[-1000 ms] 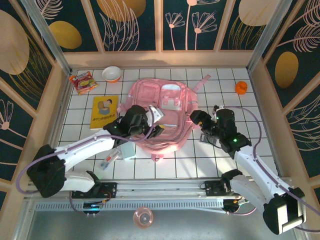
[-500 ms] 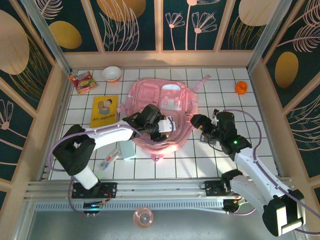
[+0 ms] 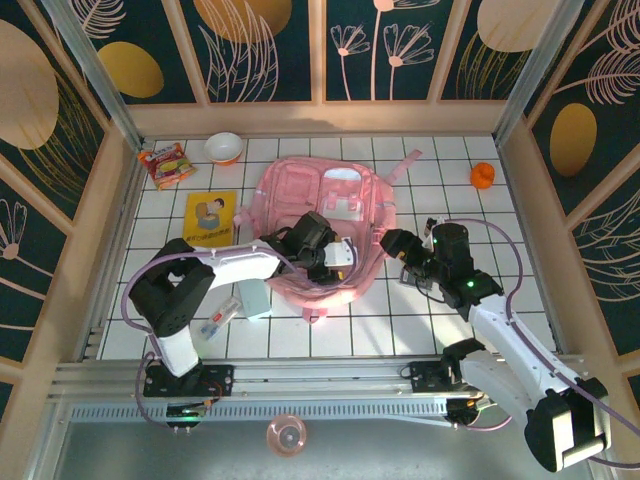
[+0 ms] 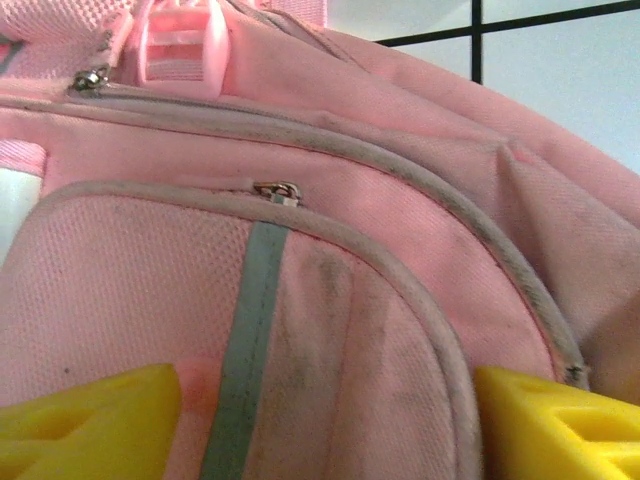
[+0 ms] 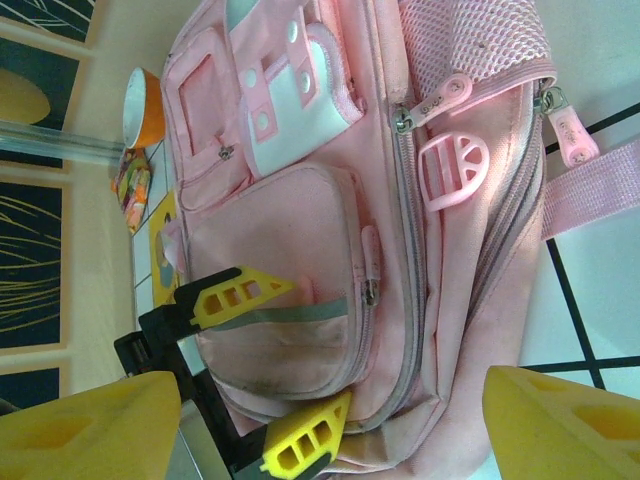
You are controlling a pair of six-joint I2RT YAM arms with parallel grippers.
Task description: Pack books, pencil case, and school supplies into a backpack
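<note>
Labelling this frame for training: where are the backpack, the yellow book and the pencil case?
backpack [image 3: 300,190], top view, its left pocket panel.
yellow book [image 3: 210,222], top view, cover's middle.
pencil case [image 3: 257,303], top view, its near end.

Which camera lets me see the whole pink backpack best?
The top external view: nearly the whole backpack lies in frame, seen from above. The right wrist view shows its front pockets, zips and a strap close up. The left wrist view shows a very close patch of one pocket with a zip pull.

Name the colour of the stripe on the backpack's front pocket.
Grey stripe on the pink backpack; clearest in the left wrist view.
</note>
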